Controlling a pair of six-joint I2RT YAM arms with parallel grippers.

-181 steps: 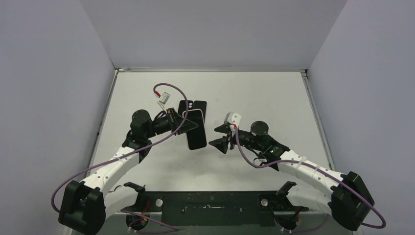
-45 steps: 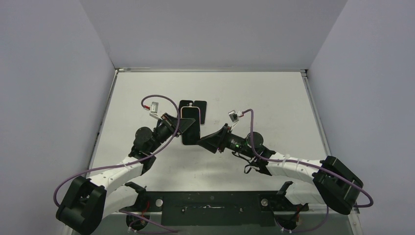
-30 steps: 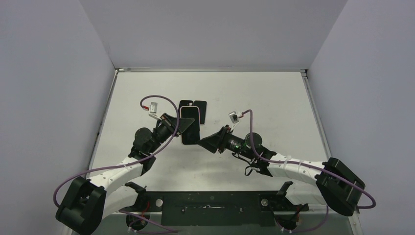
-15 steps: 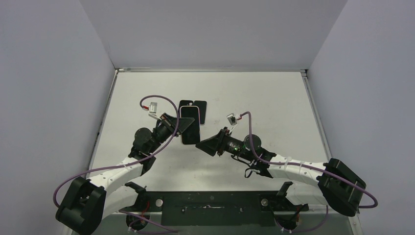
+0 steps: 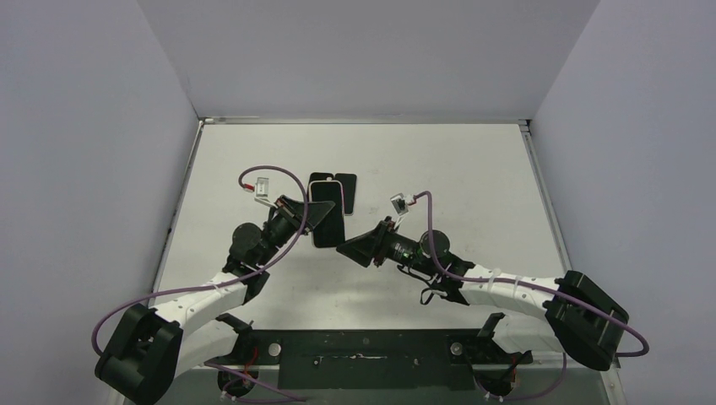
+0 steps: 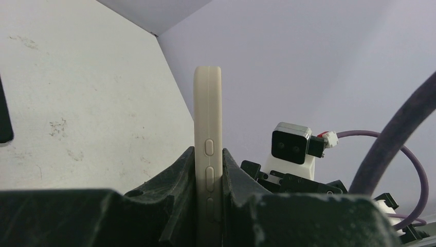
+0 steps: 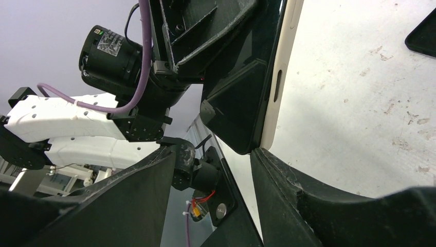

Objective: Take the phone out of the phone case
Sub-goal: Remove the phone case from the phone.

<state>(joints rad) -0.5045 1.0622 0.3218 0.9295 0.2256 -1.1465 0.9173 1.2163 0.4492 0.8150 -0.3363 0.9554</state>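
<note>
My left gripper [image 5: 318, 218] is shut on the phone in its cream case [image 5: 328, 223] and holds it above the table. In the left wrist view the case [image 6: 207, 113] stands edge-on, side buttons showing, clamped between my fingers [image 6: 180, 170]. My right gripper [image 5: 344, 250] is open just right of the phone's near corner. In the right wrist view the phone's black screen [image 7: 247, 77] and the cream case edge [image 7: 280, 67] hang above my open right gripper [image 7: 213, 154]. Its right finger [image 7: 288, 185] is at the case's lower corner; whether it touches I cannot tell.
Dark flat phone-shaped slabs [image 5: 335, 182] lie on the white table [image 5: 439, 169] just behind the held phone; one corner shows in the right wrist view [image 7: 424, 31]. Grey walls close the table's back and sides. Purple cables loop over both wrists.
Over the last second my right gripper has crept left toward the phone's near corner. The left gripper has kept the phone nearly still; six seconds ago the right gripper stood farther right.
</note>
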